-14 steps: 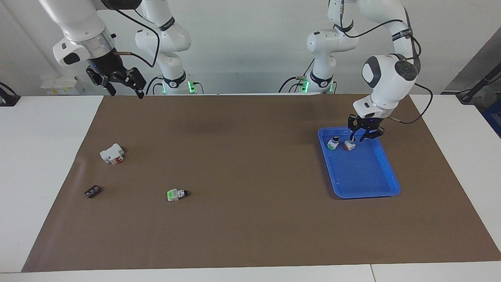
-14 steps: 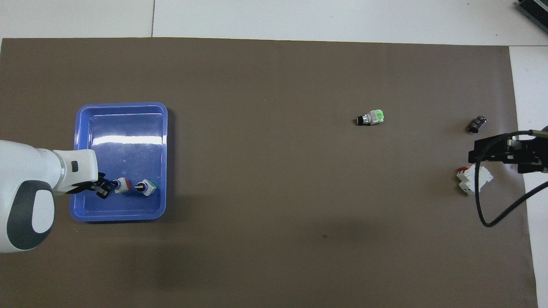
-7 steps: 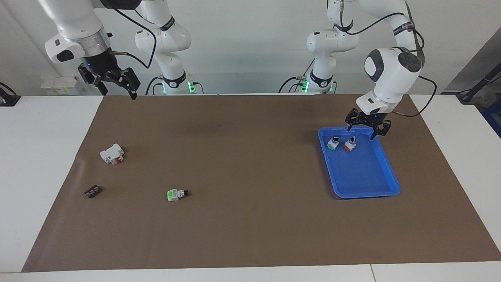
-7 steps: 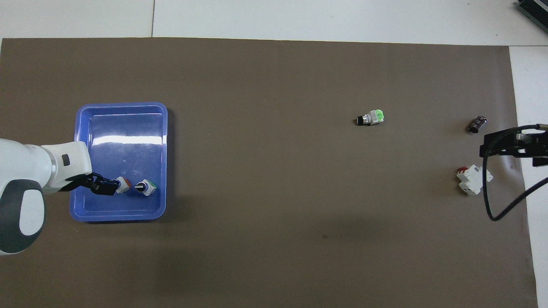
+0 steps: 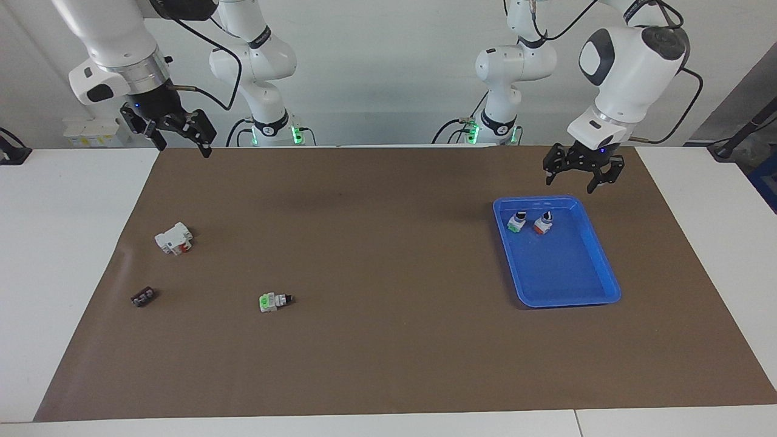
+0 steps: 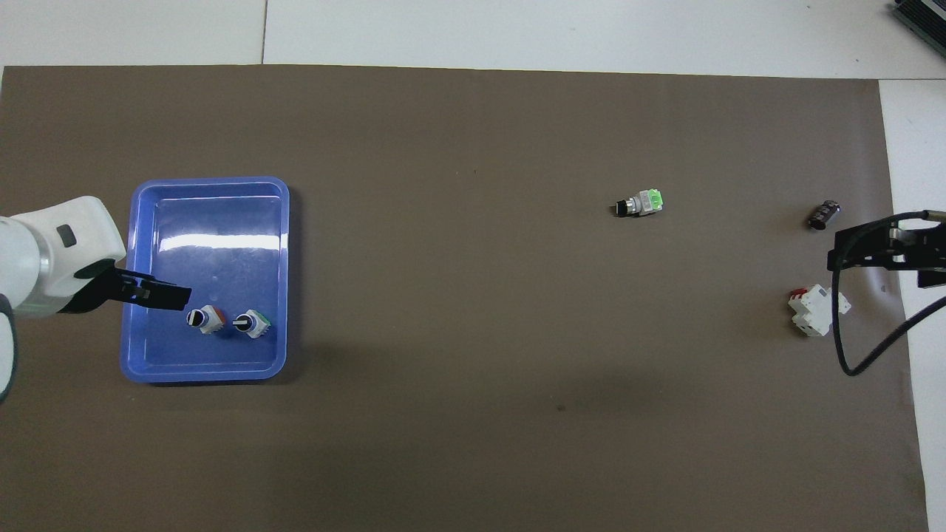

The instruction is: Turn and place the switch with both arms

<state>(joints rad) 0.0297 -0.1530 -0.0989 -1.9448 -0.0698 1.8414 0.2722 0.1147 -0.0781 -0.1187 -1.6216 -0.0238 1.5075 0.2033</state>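
The switch (image 5: 542,224) stood up in the blue tray (image 5: 583,291), at the end near the robots, its black knob on top and its orange block at the bottom. A green switch (image 5: 516,223) stood just beside it, apart from it. The tray was smooth, shiny plastic with round corners and a low rim. It sat on a flat brown mat (image 5: 388,340) that covered most of the white counter (image 5: 61,243).

The left tool (image 5: 581,176) hung in the air over the tray's near edge, above the switch and clear of it. Its fingers were spread wide and held nothing. Nothing stood between it and the switch.

The right tool (image 5: 177,137) hung high over the mat's edge at the right arm's end, spread wide and holding nothing. In the overhead view it was cut off at the picture's edge.

Toward that end lay a white block (image 5: 173,238) with a red part, a second green switch (image 5: 274,301) on its side, and a small dark piece (image 5: 142,297), too small to make out. All three lay well apart.
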